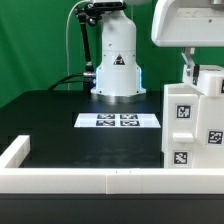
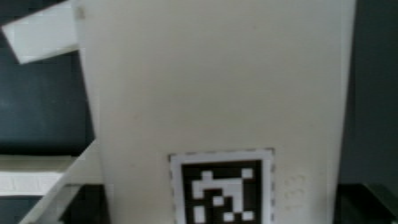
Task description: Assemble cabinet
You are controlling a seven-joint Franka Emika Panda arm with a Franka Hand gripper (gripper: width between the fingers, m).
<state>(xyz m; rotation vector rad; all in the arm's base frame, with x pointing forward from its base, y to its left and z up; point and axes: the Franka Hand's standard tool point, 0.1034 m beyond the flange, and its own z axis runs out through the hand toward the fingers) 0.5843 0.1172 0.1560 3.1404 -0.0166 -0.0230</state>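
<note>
The white cabinet body (image 1: 192, 122) stands upright at the exterior view's right, near the front rim, with several black-and-white tags on its face. A smaller white block (image 1: 210, 80) forms its top. My gripper (image 1: 190, 66) comes down from above onto this top part, with one finger (image 1: 187, 64) against the block's side. In the wrist view a tall white panel of the cabinet (image 2: 214, 90) fills the picture, with a tag (image 2: 222, 187) low on it. The panel sits between the jaws and my fingertips show on both sides of it. The gripper looks shut on the cabinet.
The marker board (image 1: 120, 121) lies flat in the middle of the black table, in front of the arm's base (image 1: 116, 70). A low white rim (image 1: 90, 180) runs along the table's front and the exterior view's left. A slanted white edge (image 2: 39, 40) shows behind the panel.
</note>
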